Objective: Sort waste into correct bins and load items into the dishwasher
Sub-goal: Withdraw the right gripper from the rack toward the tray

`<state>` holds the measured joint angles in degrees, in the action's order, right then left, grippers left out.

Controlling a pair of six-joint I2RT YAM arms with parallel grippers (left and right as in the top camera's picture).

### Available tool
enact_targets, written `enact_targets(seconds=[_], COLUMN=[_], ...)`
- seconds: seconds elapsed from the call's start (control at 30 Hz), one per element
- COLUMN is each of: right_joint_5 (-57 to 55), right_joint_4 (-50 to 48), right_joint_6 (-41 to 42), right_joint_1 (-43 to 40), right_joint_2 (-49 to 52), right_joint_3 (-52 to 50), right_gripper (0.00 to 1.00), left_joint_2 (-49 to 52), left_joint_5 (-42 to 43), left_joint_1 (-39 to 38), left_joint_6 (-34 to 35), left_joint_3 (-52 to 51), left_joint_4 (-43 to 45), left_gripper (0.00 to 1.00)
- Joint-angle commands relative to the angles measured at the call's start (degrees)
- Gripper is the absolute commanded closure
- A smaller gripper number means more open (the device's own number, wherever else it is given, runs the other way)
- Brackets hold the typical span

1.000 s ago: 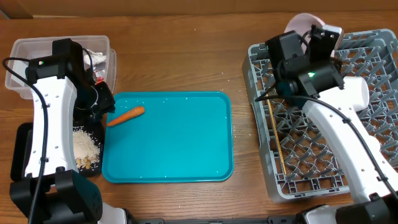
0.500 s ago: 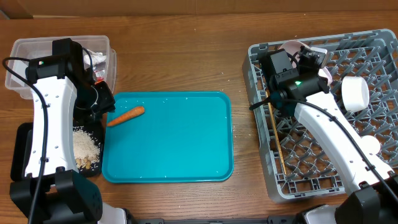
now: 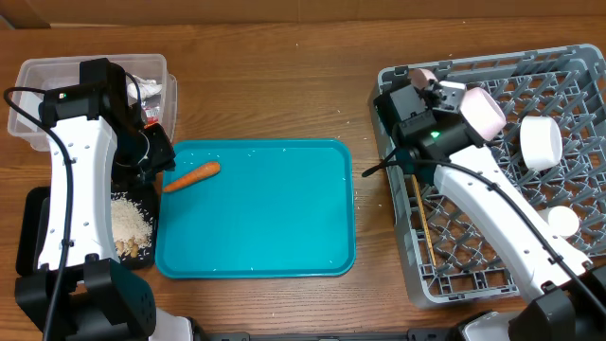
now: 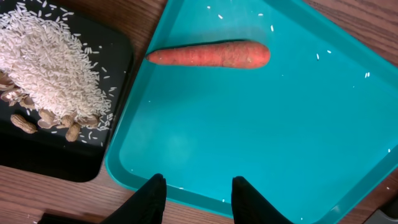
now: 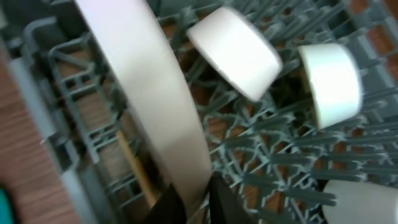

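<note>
Our right tool (image 5: 189, 202) pinches the white plate (image 5: 149, 93) over the dish rack (image 3: 473, 248) — our left tool (image 4: 196, 199) hangs spread near the carrot (image 4: 211, 54).

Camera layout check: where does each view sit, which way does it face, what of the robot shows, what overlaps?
Overhead: above the table, facing straight down on teal tray and dish rack; left arm and right arm show.
Left wrist: on the left arm, facing down at the carrot and rice; left gripper open at the bottom edge.
Right wrist: on the right arm, facing into the dish rack; right gripper clamps the white plate.
Shared: carrot, in overhead and left wrist.
</note>
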<state>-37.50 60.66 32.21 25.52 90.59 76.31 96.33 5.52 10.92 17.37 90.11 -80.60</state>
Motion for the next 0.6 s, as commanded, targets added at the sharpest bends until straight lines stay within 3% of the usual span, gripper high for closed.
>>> enact_targets(seconds=[0.0,0.43,0.57], right_joint_5=[10.5,15.0,24.4], right_joint_4=[-1.0,0.0,-1.2], right_joint_6=[0.9,-0.2,-10.3], right_joint_1=[2.1,2.7,5.3], right_joint_2=[-0.2,-1.0,-2.2], right_joint_3=[-0.1,0.7,6.1], right_gripper=[0.74,0.67,0.65], left_joint_2=[-0.5,-0.5,-0.5], left_joint_5=[0.0,0.0,0.0], left_joint_1=[-0.1,-0.1,-0.1], left_joint_6=[-1.3,-1.8,-2.0], left_joint_3=[0.8,0.8,0.8], left_joint_4=[0.0,0.0,0.0], left_gripper=[0.63,0.62,0.6])
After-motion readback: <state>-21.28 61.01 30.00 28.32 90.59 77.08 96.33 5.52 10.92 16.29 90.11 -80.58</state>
